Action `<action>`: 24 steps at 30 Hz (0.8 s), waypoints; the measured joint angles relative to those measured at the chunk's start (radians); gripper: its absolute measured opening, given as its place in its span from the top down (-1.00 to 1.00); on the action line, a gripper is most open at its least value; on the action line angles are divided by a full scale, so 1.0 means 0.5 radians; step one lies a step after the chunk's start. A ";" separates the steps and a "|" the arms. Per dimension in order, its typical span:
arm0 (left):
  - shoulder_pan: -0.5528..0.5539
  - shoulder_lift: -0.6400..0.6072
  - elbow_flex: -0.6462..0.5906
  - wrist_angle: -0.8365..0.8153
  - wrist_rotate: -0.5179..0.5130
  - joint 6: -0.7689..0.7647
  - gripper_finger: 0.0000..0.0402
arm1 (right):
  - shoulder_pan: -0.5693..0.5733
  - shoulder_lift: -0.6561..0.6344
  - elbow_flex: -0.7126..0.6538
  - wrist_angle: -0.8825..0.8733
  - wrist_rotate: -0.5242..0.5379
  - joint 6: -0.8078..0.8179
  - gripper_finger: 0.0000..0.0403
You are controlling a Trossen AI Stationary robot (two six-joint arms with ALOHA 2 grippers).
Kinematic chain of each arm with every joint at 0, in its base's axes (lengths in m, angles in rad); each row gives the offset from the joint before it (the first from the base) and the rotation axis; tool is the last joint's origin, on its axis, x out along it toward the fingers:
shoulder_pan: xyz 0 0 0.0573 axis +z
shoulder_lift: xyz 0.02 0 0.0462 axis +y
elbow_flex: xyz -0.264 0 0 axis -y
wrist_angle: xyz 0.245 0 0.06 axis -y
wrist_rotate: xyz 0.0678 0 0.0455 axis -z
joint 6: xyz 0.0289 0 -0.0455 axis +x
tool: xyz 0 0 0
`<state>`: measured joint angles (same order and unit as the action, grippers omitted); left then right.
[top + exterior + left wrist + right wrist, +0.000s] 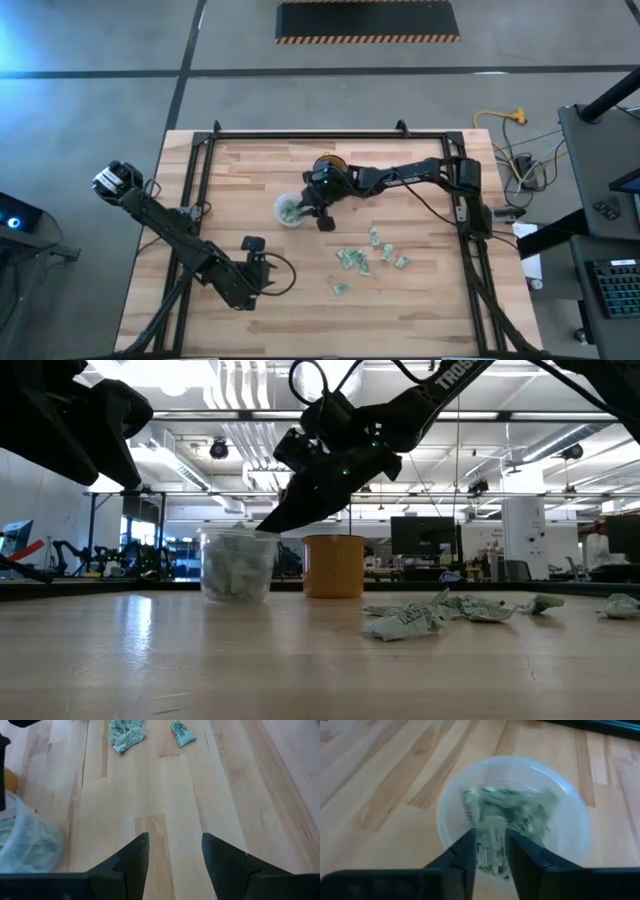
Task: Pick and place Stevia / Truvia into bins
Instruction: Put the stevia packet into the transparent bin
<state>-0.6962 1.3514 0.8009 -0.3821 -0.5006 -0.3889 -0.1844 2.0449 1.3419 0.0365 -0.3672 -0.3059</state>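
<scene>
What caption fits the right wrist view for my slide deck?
Right gripper, fingers slightly parted, poised over the round translucent plastic cup holding pale green paper sachets.

Bright ceiling lights [240, 385] glare white in the low view and turn the arms there into dark shapes, the wooden table [400, 300] is lit evenly from above with soft small shadows, and the clear cup [570, 820] looks blurry close up.
</scene>
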 joint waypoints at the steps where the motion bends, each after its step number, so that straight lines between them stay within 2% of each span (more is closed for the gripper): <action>1: 0.000 0.000 0.000 0.002 0.000 0.000 0.17 | 0.000 0.000 0.011 -0.023 0.000 -0.001 0.43; 5: 0.000 0.000 -0.006 -0.001 0.000 0.000 0.17 | 0.012 -0.039 0.039 -0.038 -0.001 -0.030 0.24; 10: 0.000 0.000 -0.006 -0.002 -0.001 0.000 0.17 | 0.090 -0.192 0.034 -0.091 -0.001 -0.150 0.18; 13: 0.000 0.000 -0.006 0.000 -0.032 0.005 0.17 | 0.142 -0.313 0.021 -0.289 -0.001 -0.197 0.20; 16: -0.001 0.006 -0.007 0.043 -0.197 0.029 0.17 | 0.188 -0.450 0.005 -0.603 0.002 -0.211 0.23; 19: 0.013 0.006 -0.048 0.245 -0.369 0.190 0.17 | 0.237 -0.590 -0.072 -0.879 0.005 -0.157 0.25; 24: 0.104 0.008 -0.174 0.875 -0.368 0.609 0.17 | 0.323 -0.834 -0.369 -1.107 0.053 0.096 0.30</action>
<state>-0.6441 1.3552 0.7140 0.0554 -0.6849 -0.0842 -0.0228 1.6277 1.1574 -0.5170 -0.3405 -0.2578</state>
